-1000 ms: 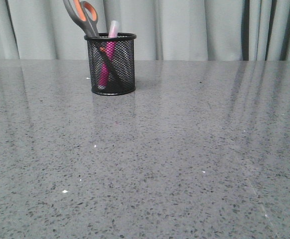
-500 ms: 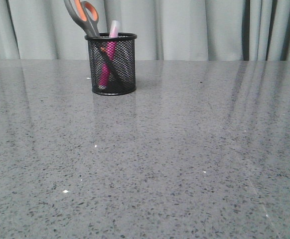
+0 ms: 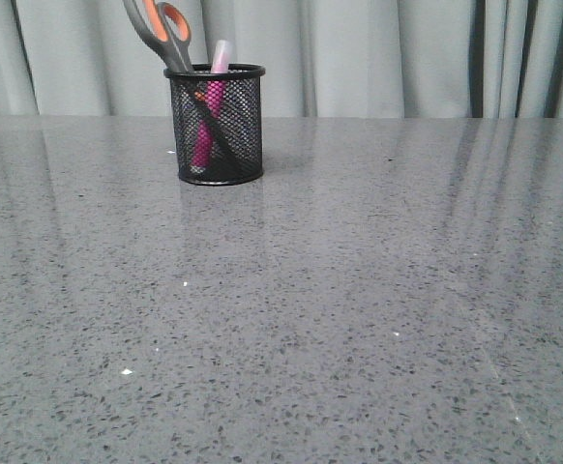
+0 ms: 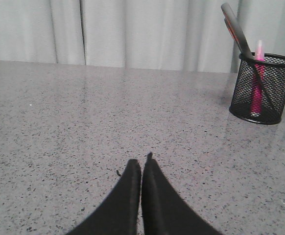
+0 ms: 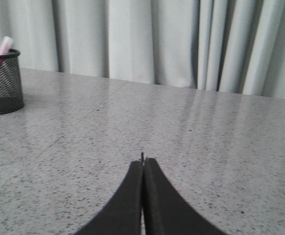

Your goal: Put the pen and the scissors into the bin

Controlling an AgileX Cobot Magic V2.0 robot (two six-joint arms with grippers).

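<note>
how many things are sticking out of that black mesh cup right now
2: the scissors lean left, handles above the rim of the cup; the pink pen stands beside them, cap poking out. Something shorter could be hidden inside.

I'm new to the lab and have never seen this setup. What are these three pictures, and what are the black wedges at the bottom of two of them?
It is a robot with two arms. One picture looks forward over the grey table; each of the others comes from a camera on one wrist. The black wedges are each arm's claw: the left claw and the right claw, both shut and holding nothing. On the table stands a black mesh bin. Inside it are a pink pen and scissors, handles sticking up over the rim.
</note>
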